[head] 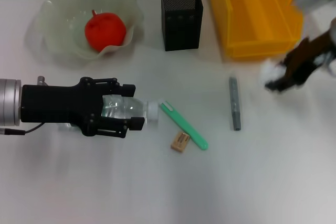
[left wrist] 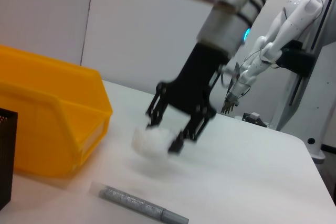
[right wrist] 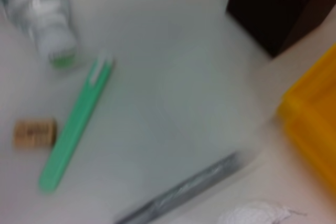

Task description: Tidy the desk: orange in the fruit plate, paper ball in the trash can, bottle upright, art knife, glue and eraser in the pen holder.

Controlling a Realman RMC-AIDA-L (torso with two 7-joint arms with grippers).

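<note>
The orange [head: 105,29] lies in the pale-green fruit plate [head: 58,3]. The bottle [head: 123,107] lies on its side with its white cap [head: 152,111] pointing right. My left gripper [head: 131,107] is shut on the bottle, one finger against each side. The green art knife [head: 184,125], the tan eraser [head: 180,141] and the grey glue stick [head: 234,103] lie loose on the desk. My right gripper [left wrist: 168,129] is shut on the paper ball [left wrist: 149,141], just off the desk beside the yellow trash can [head: 257,11]. The black mesh pen holder [head: 181,17] stands at the back.
The white desk [head: 157,192] has bare room along its front. The right wrist view shows the art knife [right wrist: 76,124], eraser [right wrist: 34,133] and glue stick [right wrist: 189,190] below it. A white humanoid robot [left wrist: 294,19] stands beyond the desk's far edge.
</note>
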